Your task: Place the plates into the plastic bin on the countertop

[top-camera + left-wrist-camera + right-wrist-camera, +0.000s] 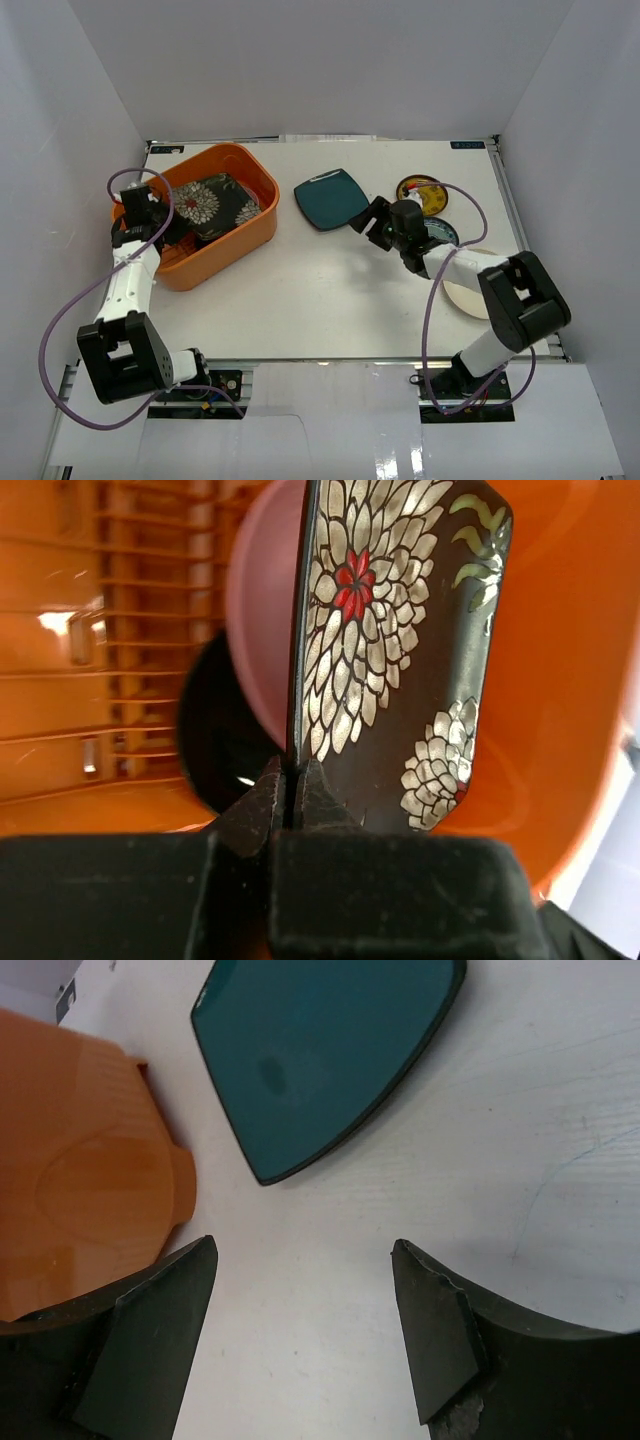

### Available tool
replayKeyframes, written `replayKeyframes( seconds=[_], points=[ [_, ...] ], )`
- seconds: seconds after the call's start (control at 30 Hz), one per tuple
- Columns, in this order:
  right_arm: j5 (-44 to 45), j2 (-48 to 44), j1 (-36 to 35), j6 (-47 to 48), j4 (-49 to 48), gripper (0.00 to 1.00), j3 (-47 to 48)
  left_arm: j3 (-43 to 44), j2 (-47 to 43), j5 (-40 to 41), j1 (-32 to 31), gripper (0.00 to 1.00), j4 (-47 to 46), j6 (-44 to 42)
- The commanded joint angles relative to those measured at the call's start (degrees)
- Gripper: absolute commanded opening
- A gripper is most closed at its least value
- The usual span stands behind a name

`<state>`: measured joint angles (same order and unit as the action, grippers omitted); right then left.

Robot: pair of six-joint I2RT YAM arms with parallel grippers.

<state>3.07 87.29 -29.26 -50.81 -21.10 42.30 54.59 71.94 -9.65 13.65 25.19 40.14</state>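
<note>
Orange bin (228, 250) sits at the far left of the white surface (330, 300), open side up. My left arm (130, 275) reaches into it from the near side.

Grip, left: my left jaws are clenched on the rim of the flowered plate (400, 650), a dark square one with white blooms and one red. The fingertips (258, 815) pinch its edge with no gap showing. This plate is inside the bin, patterned face toward the top camera. It does not lie flat but leans.

Behind it in my left wrist view is a pink plate (262, 620), and past that a black plate (225, 740). Both are in the bin, over its slotted bottom (110, 630).

Grip, right: my right jaws are released and spread wide, with nothing between them and only bare surface in the gap. They hover low, just beside the near right edge of the teal plate (332, 198). That plate lies flat on the surface, just right of the bin and apart from it. A corner of the bin shows at the left of my right wrist view.

Outside the bin, on the right side of the surface:
- the small yellow-patterned plate (418, 190), farthest back
- the blue-patterned plate (440, 232), just nearer and partly hidden by my right arm (470, 265)
- the cream plate (468, 298), nearest and partly under that arm
</note>
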Motion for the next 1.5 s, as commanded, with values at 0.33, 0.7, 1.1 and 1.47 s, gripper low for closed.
replayKeyframes(
  seconds=[0.33, 0.7, 1.1, 1.47],
  points=[
    [4.31, 22.12, 3.67, -15.19, -17.39, 0.76, 7.52, -4.66, 1.18, 4.56, 0.76, 0.23, -7.61, 1.69],
    [4.84, 33.9, 4.91, -22.04, -20.38, 0.58, 13.86, -0.45, -9.62, -0.54, 0.68, 0.98, -6.13, 0.12],
    [6.16, 24.44, 6.14, -22.24, -30.48, 0.08, 6.93, 1.56, -18.85, -13.34, -0.2, 0.97, -4.0, -0.33],
    [-0.16, -10.51, 10.71, -17.67, -28.38, 0.08, -8.01, 8.17, -11.85, -14.9, -37.24, 0.95, -5.31, 3.18]
  ],
)
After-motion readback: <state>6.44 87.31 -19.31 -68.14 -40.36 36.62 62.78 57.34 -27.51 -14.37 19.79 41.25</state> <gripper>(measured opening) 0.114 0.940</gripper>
